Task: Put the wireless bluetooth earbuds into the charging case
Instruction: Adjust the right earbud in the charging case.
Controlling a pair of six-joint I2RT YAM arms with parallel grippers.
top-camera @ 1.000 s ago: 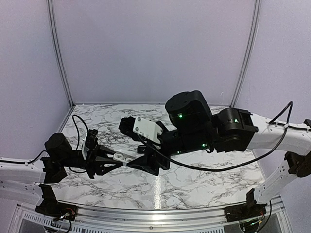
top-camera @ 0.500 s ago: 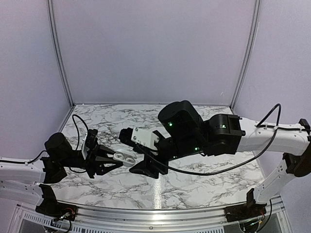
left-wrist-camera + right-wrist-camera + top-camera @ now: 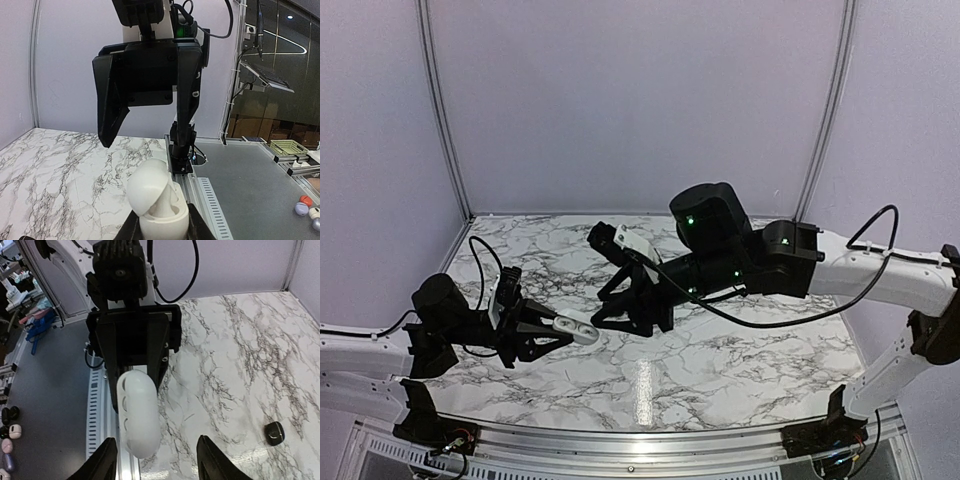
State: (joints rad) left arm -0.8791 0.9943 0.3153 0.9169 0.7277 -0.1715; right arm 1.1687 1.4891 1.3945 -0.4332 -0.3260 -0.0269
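one small black earbud [image 3: 274,433] lies on the marble tabletop [image 3: 235,330], off to one side of your right gripper [image 3: 159,460] and well apart from the charging case [image 3: 140,412]. no second bud shows on the marble, and none sits in the case. your left gripper [image 3: 162,229] is clamped on the base of the white case, holding it up with the lid [image 3: 147,182] hinged open toward the right arm. your right gripper hangs just in front of the case, fingers apart with nothing between them. the step in hand, as i judge it, is fetching that bud. swing the right gripper over it, come straight down, and close gently across its rounded body. it looks small and smooth and could squirt out of a hard pinch. hold the left arm steady so the open case is where you expect it, and line the bud up with one pocket before you let go.
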